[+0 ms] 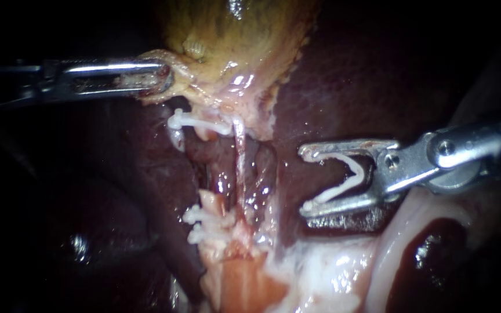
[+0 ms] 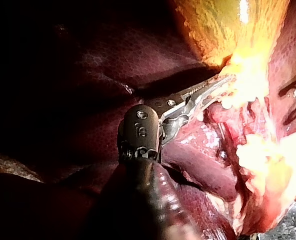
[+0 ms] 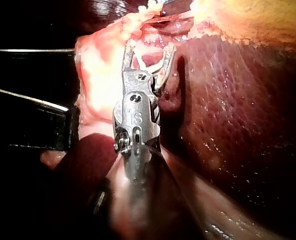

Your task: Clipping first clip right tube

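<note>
R instrument [image 1: 305, 181] is on the right side of the right tube [image 1: 240, 168], apart from it. Its jaws stand wide, w/ an open white clip [image 1: 338, 189] seated between them and touching both. L instrument [image 1: 160, 78], up-left of the tube, has its jaws clamped on the gallbladder [image 1: 227, 35] edge. Other clips [image 1: 198, 122] sit just left of the tube.
</note>
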Tool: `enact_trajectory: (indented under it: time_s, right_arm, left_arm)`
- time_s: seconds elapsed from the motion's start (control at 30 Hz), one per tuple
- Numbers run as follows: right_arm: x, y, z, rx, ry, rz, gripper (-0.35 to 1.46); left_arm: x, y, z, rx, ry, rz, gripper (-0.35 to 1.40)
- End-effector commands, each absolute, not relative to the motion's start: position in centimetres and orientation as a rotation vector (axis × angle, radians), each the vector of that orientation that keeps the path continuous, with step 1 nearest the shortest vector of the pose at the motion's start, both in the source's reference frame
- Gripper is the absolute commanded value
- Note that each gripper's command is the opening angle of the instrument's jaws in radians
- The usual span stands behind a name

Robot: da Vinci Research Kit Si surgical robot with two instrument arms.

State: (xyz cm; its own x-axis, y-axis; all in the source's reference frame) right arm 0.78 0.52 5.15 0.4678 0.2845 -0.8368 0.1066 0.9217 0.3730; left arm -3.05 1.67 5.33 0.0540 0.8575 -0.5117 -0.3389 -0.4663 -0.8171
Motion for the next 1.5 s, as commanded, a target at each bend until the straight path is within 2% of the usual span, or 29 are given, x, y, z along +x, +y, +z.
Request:
enact_trajectory:
  time_s: [0.03, 0.2, 0.47, 0.67, 0.8, 1.17, 1.33, 1.5]
  right_arm:
    - [0.78, 0.52, 5.15, 0.404, 1.086, 0.114, 0.50]
    - [0.78, 0.52, 5.15, 0.404, 1.086, 0.114, 0.50]
    - [0.82, 0.52, 5.16, 0.408, 1.086, 0.113, 0.50]
    - [0.96, 0.52, 5.16, 0.417, 1.108, 0.111, 0.50]
    - [1.16, 0.49, 5.22, 0.470, 1.117, 0.173, 0.50]
    - [1.76, 0.29, 5.59, 0.567, 1.107, 0.236, 0.50]
    - [2.04, 0.24, 5.71, 0.637, 1.159, 0.271, 0.50]
    - [2.16, 0.21, 5.69, 0.700, 1.203, 0.291, 0.50]
  left_arm:
    - [-3.05, 1.67, 5.32, -1.378, -0.570, 1.592, -0.35]
    - [-2.87, 1.84, 5.12, -1.372, -0.591, 1.585, -0.35]
    - [-2.46, 2.05, 4.69, -1.410, -0.544, 1.554, -0.35]
    - [-2.48, 1.99, 4.70, -1.413, -0.534, 1.560, -0.35]
    - [-2.49, 1.98, 4.70, -1.413, -0.532, 1.560, -0.35]
    - [-2.51, 1.97, 4.69, -1.412, -0.531, 1.559, -0.35]
    - [-2.53, 1.96, 4.70, -1.412, -0.529, 1.559, -0.35]
    - [-2.54, 1.96, 4.71, -1.412, -0.528, 1.559, -0.35]
